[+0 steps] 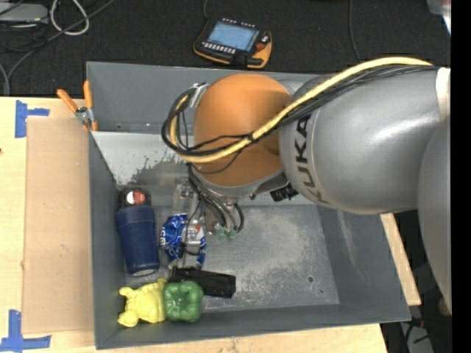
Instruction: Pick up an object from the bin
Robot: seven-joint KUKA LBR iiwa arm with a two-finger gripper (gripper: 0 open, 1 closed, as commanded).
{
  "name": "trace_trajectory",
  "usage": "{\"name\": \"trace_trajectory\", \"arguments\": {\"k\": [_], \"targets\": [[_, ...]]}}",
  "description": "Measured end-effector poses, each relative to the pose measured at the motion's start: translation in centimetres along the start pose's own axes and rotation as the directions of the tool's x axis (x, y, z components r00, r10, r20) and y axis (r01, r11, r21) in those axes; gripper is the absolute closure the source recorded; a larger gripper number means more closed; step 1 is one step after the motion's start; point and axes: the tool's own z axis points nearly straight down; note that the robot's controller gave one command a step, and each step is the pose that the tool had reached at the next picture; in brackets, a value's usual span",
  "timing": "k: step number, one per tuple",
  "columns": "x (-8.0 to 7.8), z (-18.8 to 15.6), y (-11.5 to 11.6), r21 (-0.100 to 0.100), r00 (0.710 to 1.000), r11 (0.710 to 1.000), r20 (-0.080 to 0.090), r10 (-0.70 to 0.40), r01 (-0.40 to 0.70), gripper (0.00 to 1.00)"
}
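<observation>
My gripper (194, 240) hangs under the orange dome, low in the left half of the bin. It is right over a crumpled blue and white foil packet (173, 239) and seems to touch the packet's right side. A dark blue cylinder with a red and white cap (137, 238) lies just left of the packet. Directly below the gripper lies a black oblong thing (209, 282).
A green toy pepper (182, 301) and a yellow toy figure (143, 304) lie side by side against the bin's front wall at the left. The arm and its cables cover the bin's back and right.
</observation>
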Motion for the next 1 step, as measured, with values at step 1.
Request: {"name": "trace_trajectory", "arguments": {"k": [1], "targets": [[-2.27,5.66,1.71,-0.001,0.987,0.987,0.001,0.159,-0.159,0.0]]}}
